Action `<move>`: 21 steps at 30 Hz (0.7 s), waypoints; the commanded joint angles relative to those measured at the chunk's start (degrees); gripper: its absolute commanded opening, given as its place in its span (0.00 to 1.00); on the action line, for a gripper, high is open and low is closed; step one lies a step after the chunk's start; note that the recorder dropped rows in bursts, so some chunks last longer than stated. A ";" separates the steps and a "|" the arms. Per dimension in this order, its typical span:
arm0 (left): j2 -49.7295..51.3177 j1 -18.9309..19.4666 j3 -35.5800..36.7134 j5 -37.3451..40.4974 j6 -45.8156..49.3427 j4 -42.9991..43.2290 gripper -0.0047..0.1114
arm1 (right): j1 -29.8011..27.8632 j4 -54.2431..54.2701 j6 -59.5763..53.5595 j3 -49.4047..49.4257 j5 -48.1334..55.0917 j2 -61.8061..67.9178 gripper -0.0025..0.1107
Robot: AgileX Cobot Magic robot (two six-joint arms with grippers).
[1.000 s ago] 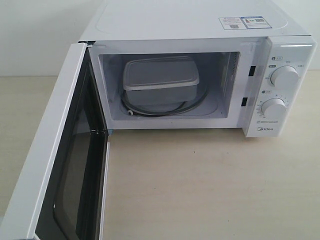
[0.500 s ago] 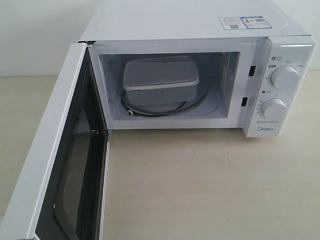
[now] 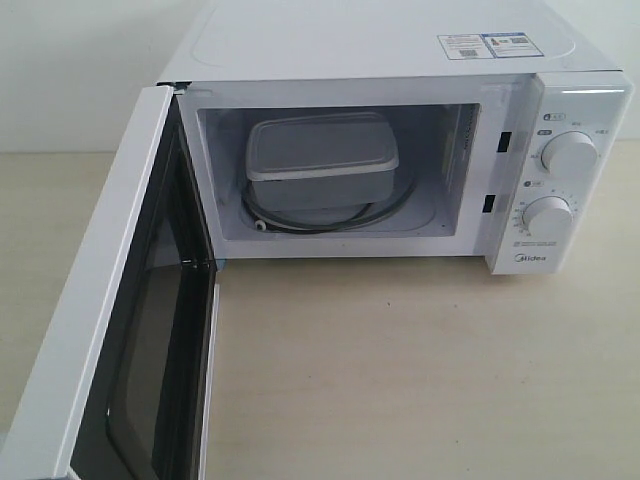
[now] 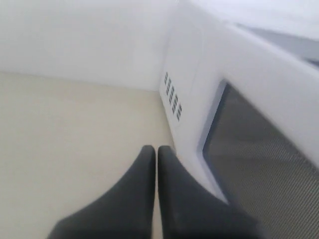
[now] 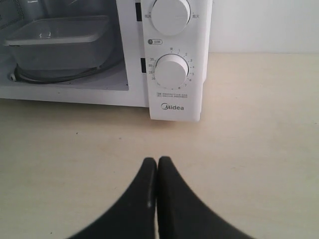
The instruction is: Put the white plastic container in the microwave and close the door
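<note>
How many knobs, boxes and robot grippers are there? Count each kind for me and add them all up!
Round white dials on the white boxy microwave: 2
Shallow translucent-white plastic container with a lid, inside the microwave: 1
Black grippers, the left gripper and the right gripper: 2
Total: 5

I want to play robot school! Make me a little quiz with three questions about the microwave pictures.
1. True or false: the white plastic container sits inside the microwave.
2. Pick one. The door is: A) shut, B) swung wide open, C) taken off.
3. Fill in the gap: the right gripper, in front of the microwave, is ____ (open or shut) and holds nothing.

Key: 1 true; 2 B; 3 shut.
</note>
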 commanded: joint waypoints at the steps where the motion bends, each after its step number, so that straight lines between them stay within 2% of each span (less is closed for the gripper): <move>1: -0.10 0.15 -9.42 2.10 0.45 0.33 0.07 | -0.21 -0.39 0.26 0.03 -0.20 -0.29 0.02; 2: -0.10 0.15 -12.14 5.24 1.04 0.33 0.07 | -0.21 -0.39 0.26 0.03 -0.20 -0.29 0.02; 3: -0.10 0.15 -12.86 4.51 1.04 0.33 0.07 | -0.21 -0.39 0.26 0.03 -0.20 -0.29 0.02; 6: -0.10 0.15 -12.99 -2.06 1.04 0.33 0.07 | -0.21 -0.39 0.26 0.03 -0.20 -0.29 0.02; 12: -0.10 0.15 -12.99 -26.49 0.12 -10.01 0.07 | -0.21 -0.39 0.27 0.03 -0.64 -0.29 0.02; 15: -0.10 0.15 -13.58 -36.22 -0.03 -9.84 0.07 | -0.21 -0.39 0.27 0.03 -0.64 -0.29 0.02; 18: -0.10 0.15 -17.48 -36.33 -0.03 -9.11 0.07 | -0.21 -0.39 0.27 0.03 -0.64 -0.29 0.02; 21: 3.56 0.15 -24.24 -26.79 -0.03 -0.69 0.07 | -0.21 -0.39 0.27 0.03 -0.64 -0.29 0.02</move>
